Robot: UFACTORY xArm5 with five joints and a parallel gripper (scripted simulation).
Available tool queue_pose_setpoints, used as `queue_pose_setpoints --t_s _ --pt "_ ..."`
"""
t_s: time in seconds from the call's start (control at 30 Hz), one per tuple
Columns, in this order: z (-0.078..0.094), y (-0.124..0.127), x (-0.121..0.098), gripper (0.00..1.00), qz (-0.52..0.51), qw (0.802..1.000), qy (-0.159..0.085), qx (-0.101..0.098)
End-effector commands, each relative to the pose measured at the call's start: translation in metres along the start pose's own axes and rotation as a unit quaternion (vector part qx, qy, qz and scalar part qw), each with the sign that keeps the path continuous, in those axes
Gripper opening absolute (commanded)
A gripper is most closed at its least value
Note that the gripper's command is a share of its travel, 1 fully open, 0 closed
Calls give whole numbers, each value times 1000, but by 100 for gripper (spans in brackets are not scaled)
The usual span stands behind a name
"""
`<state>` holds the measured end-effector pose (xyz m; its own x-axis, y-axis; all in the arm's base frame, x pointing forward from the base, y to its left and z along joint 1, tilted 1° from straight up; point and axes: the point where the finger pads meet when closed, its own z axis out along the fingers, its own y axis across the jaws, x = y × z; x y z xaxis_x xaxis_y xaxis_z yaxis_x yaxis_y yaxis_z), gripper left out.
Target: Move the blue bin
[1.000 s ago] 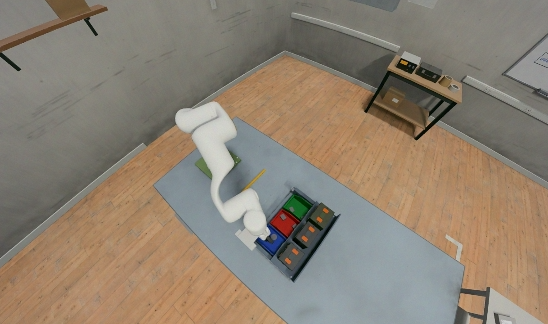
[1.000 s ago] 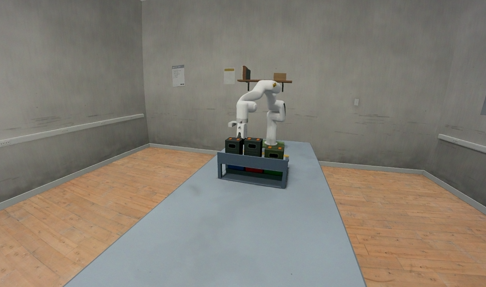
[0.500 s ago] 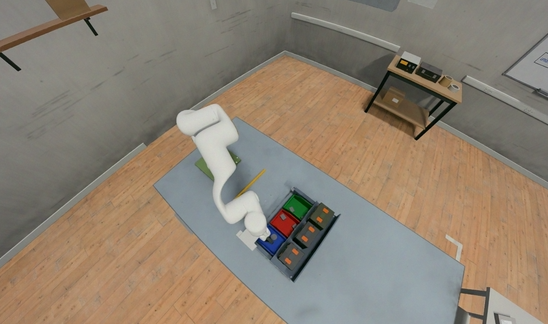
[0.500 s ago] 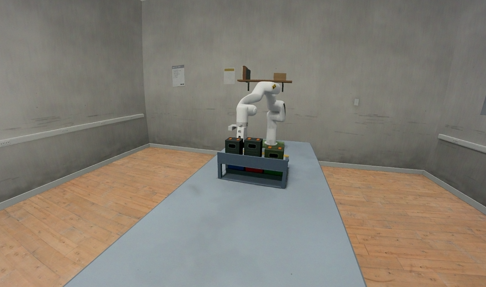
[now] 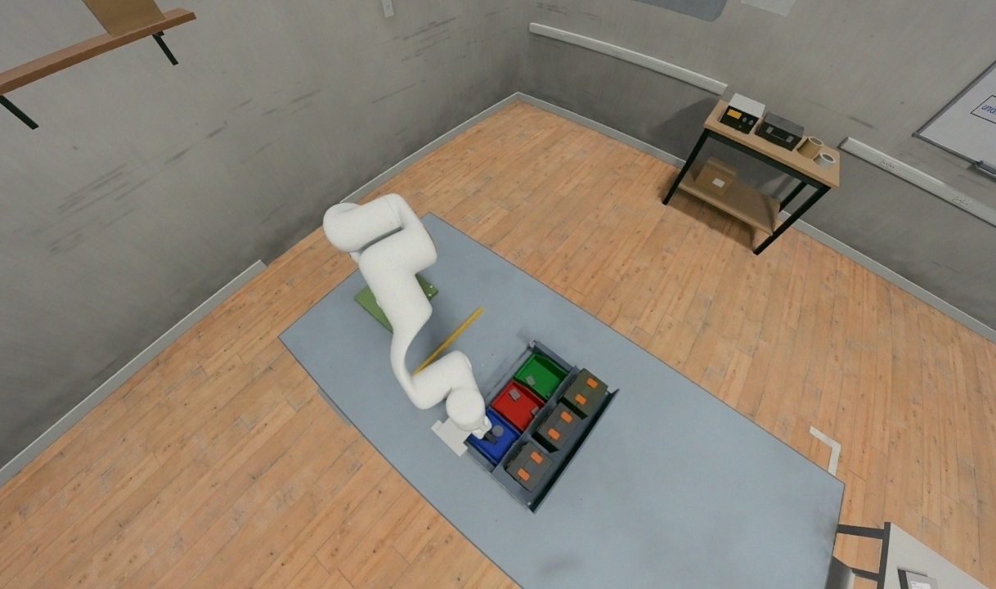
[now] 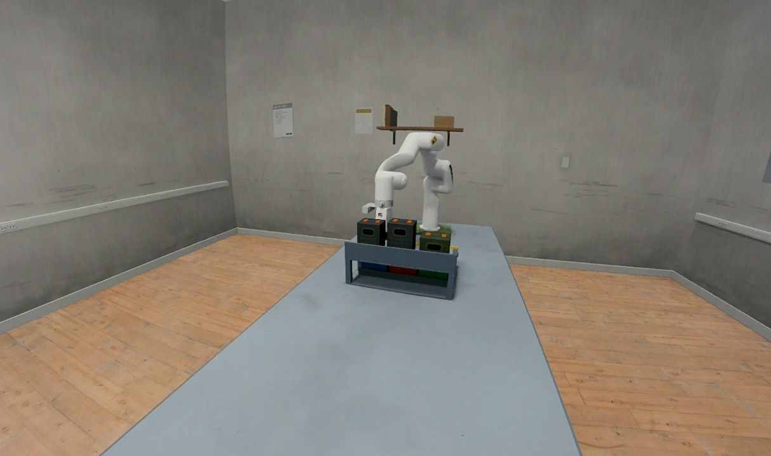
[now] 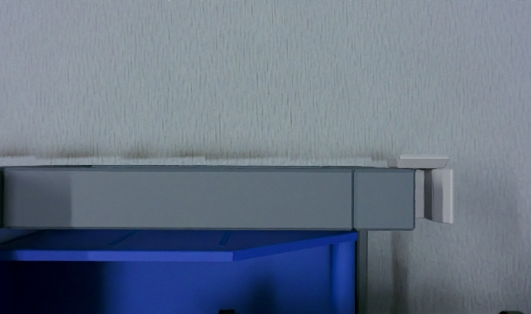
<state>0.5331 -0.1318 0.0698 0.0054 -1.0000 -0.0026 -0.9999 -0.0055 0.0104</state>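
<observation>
The blue open bin (image 5: 497,438) stands at the near-left end of the grey shelf's (image 5: 539,423) lower row, next to a red bin (image 5: 518,404) and a green bin (image 5: 540,375). My gripper (image 5: 494,433) is open and empty, lowered over the blue bin's arm-side edge. In the front view my gripper (image 6: 381,215) is mostly hidden behind the dark bins. In the wrist view the blue bin (image 7: 173,270) fills the lower left, under the shelf's grey rail (image 7: 208,198). The bin's parts are hidden there.
Three dark bins with orange parts (image 5: 558,427) stand on the shelf's upper row, close in front of my gripper. A small white block (image 7: 435,192) sits at the shelf's corner. A yellow bar (image 5: 450,338) lies on the table near my base. A side table (image 5: 764,146) stands far off.
</observation>
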Motion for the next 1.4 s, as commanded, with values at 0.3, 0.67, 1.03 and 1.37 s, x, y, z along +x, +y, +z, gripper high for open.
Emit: queue_pose_setpoints --t_s 0.3,0.67,1.03,1.37 --pt "16 -2 0 100 0 1000 -4 3" --pt "17 -2 0 100 0 1000 -4 3" --pt "23 -2 0 100 0 1000 -4 3" --pt "29 -2 0 100 0 1000 -4 3"
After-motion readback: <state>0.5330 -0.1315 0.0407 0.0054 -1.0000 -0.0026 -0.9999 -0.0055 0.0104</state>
